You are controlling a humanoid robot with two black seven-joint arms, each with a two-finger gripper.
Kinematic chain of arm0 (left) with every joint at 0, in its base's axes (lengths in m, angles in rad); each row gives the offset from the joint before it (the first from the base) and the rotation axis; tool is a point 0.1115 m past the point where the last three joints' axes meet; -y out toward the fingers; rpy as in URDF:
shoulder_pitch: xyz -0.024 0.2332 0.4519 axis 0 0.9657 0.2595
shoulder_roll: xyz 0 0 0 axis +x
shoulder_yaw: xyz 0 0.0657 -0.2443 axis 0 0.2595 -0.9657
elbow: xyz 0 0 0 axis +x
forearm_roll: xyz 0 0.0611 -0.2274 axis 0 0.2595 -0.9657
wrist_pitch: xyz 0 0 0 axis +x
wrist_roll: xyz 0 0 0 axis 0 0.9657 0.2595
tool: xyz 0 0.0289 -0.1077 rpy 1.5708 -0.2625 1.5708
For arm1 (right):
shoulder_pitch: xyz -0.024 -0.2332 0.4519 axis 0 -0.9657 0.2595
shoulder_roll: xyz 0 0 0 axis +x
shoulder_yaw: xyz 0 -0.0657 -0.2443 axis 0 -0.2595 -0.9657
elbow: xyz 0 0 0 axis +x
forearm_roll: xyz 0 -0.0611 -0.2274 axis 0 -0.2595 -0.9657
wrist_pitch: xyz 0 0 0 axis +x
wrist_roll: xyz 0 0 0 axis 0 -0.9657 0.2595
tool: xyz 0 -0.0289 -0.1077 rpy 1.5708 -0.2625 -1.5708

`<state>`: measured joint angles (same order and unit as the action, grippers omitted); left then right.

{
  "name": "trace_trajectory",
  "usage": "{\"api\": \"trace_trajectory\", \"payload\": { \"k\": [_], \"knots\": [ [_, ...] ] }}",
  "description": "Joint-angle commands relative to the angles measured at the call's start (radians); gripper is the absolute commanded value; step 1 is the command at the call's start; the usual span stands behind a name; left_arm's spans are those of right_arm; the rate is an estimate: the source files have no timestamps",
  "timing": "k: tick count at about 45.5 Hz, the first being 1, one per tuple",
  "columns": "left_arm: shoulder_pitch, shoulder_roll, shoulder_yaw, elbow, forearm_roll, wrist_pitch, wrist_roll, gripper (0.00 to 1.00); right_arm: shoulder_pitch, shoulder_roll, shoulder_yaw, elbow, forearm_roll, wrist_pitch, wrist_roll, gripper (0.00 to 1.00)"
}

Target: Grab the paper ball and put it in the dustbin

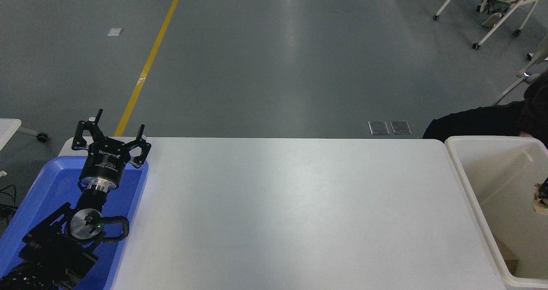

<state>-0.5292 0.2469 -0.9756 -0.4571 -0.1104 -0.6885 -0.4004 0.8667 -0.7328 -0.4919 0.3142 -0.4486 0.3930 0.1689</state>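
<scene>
The off-white dustbin (471, 187) stands at the table's right end, cut off by the picture's right edge. A sliver of my right gripper (543, 190) shows at that edge, above the bin's inside. A tan wad, the paper ball (540, 205), sits at its tip and is mostly cut off. It hangs in the air with the gripper, so it looks held. Another tan-brown piece (507, 255) lies at the bottom of the bin. My left gripper (109, 129) is parked at the lower left, open and empty.
A shallow blue tray (38, 195) lies under the left arm at the table's left end. A person's dark sleeve (475, 121) rests beyond the table's far right corner. Wheeled chairs (492, 7) stand on the floor at the top right.
</scene>
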Motion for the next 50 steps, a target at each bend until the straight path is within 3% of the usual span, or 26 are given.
{"api": "trace_trajectory", "payload": {
  "k": [1, 11, 22, 37, 50],
  "knots": [
    [0.0, 0.0, 0.0, 0.0, 0.0, 0.0, 0.0, 1.0, -0.003, 0.033, 0.003, -0.018, 0.002, -0.028, -0.017, 0.0],
    [0.0, 0.0, 0.0, 0.0, 0.0, 0.0, 0.0, 1.0, -0.032, 0.079, 0.021, -0.064, 0.12, -0.085, -0.101, 0.0],
    [0.0, 0.0, 0.0, 0.0, 0.0, 0.0, 0.0, 1.0, -0.098, 0.217, 0.026, -0.176, 0.43, -0.155, -0.23, 0.0],
    [0.0, 0.0, 0.0, 0.0, 0.0, 0.0, 0.0, 1.0, -0.13, 0.289, 0.049, -0.178, 0.501, -0.243, -0.262, 0.0],
    [0.0, 0.0, 0.0, 0.0, 0.0, 0.0, 0.0, 1.0, -0.133, 0.296, 0.049, -0.179, 0.504, -0.252, -0.262, 0.0]
  ]
}}
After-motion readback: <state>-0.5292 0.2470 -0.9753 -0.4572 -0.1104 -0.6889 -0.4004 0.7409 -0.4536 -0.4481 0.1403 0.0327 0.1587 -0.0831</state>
